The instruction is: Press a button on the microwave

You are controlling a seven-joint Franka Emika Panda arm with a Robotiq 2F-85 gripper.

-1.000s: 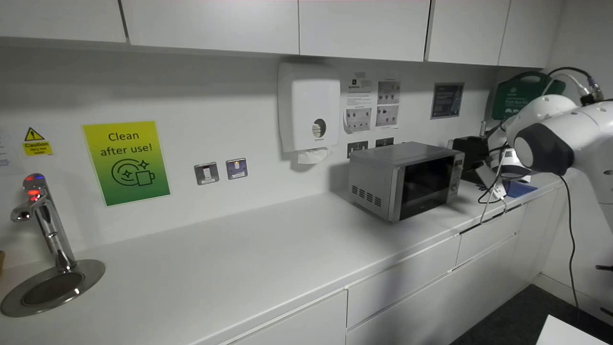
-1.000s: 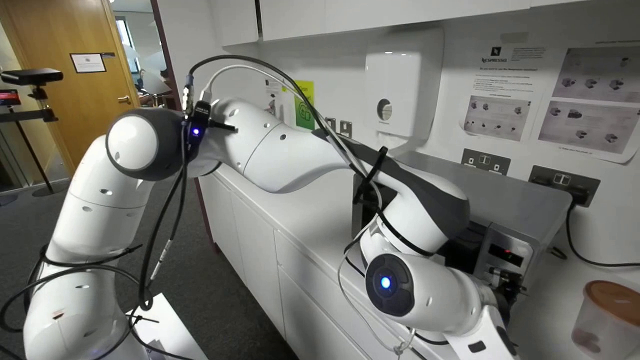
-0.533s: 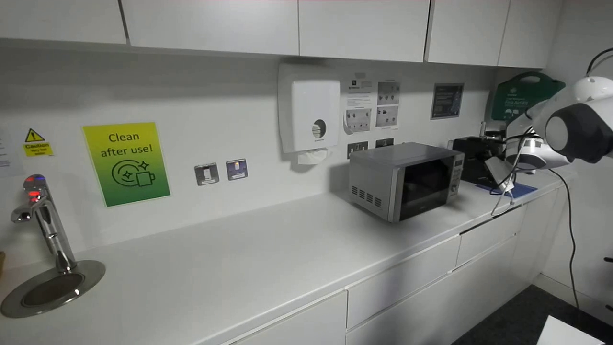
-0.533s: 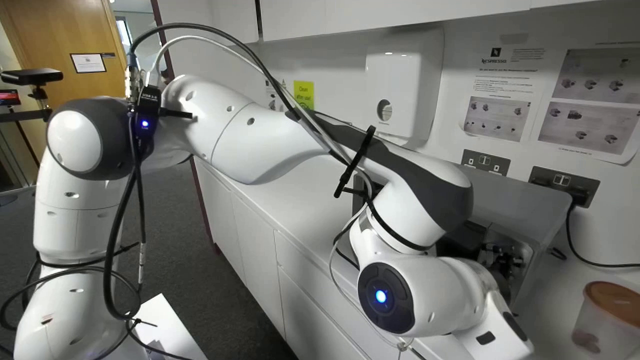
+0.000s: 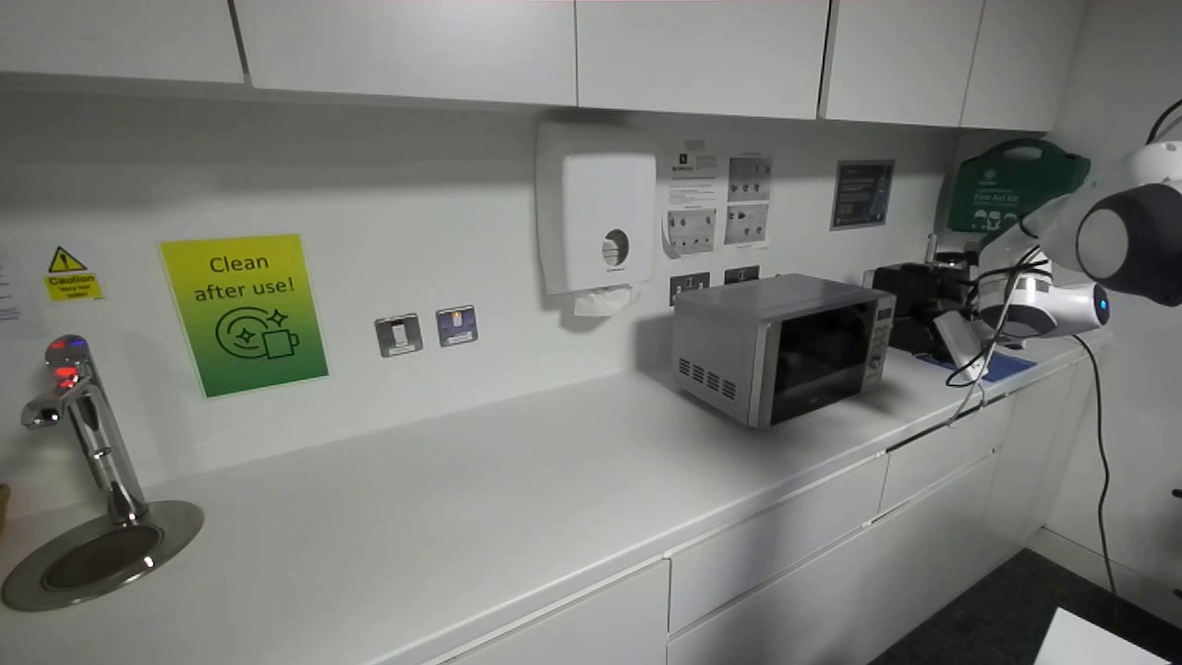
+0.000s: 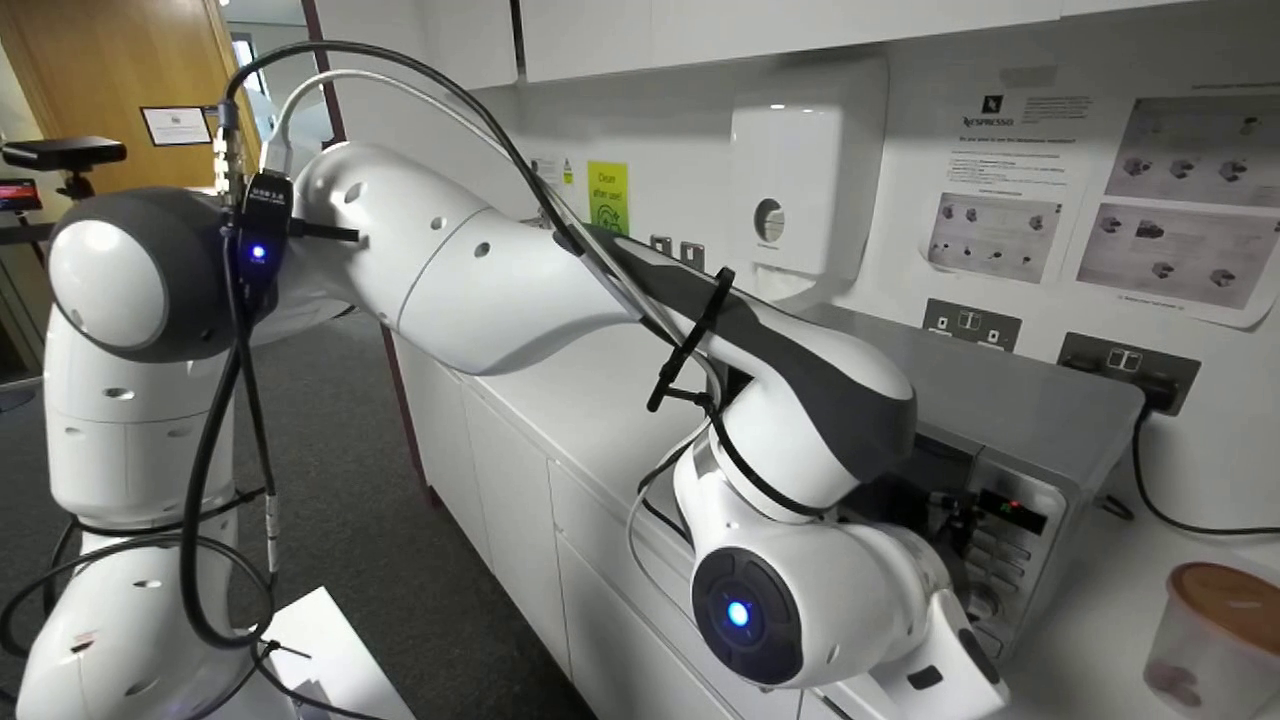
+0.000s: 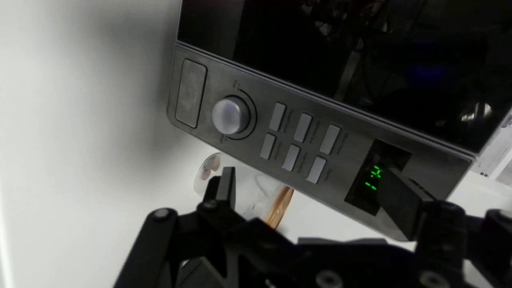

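The microwave [image 5: 785,351], a silver-grey box with a dark glass window [image 5: 820,362], stands on the white desk [image 5: 443,517] near the wall [image 5: 489,203]. In the wrist view its control strip [image 7: 314,150] runs aslant: a flat key [image 7: 191,93], a round knob [image 7: 229,116], six slim buttons [image 7: 303,127] in two rows of three, then a display [image 7: 370,178] with green digits. The button labels are too small to read.

The hand [image 7: 309,172] shows at the bottom, its two fingers [image 7: 400,200] wide apart and holding nothing. One fingertip overlaps the display; the other appears just past the strip's edge, in front of a see-through tub [image 7: 252,184] with an orange lid [image 7: 280,206]. Whether either touches the microwave, I cannot tell.

That spread seems the main risk: pushed straight forward, the fingers could straddle the buttons, one meeting the display and the other passing the edge. Lining one fingertip up first would help. Too hard a push might also slide the microwave back on the desk.

In an exterior view, the white arm [image 6: 540,300] stretches toward the microwave's front, then folds down at the wrist [image 6: 850,600], which hides most of the hand; a dark part of it shows close to the control strip.
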